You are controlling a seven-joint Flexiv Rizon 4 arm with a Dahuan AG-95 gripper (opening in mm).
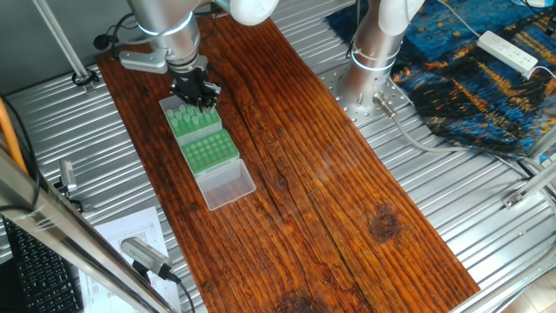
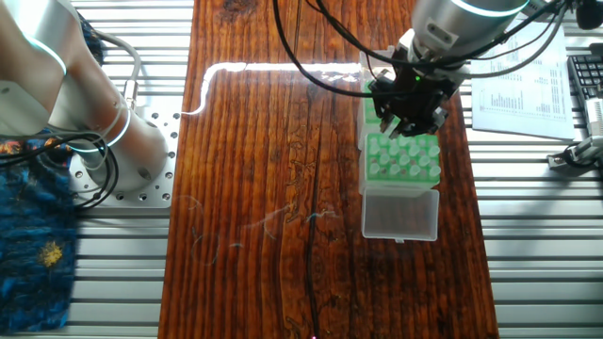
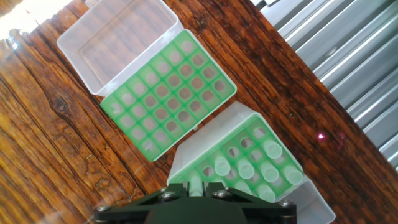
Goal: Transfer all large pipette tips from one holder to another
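Two green racks lie end to end on the wooden board. The near rack [image 3: 239,163] holds several large pipette tips [image 3: 272,149], whitish with round tops, in its right rows. The far rack [image 3: 168,93] shows only empty holes, and its clear lid [image 3: 118,43] lies open beyond it. My gripper [image 3: 196,188] is right over the near rack, with its jaws closed round one upright tip [image 3: 196,182] at the rack's edge. In one fixed view the gripper [image 1: 195,91] hangs over the tip rack [image 1: 193,122], beside the empty rack [image 1: 210,150].
The racks sit near the board's edge, and ribbed metal table [image 3: 348,74] lies just past it. The other fixed view shows the gripper [image 2: 412,104], the empty rack [image 2: 403,155], the lid [image 2: 400,215], a second arm's base [image 2: 122,151] and papers [image 2: 528,89].
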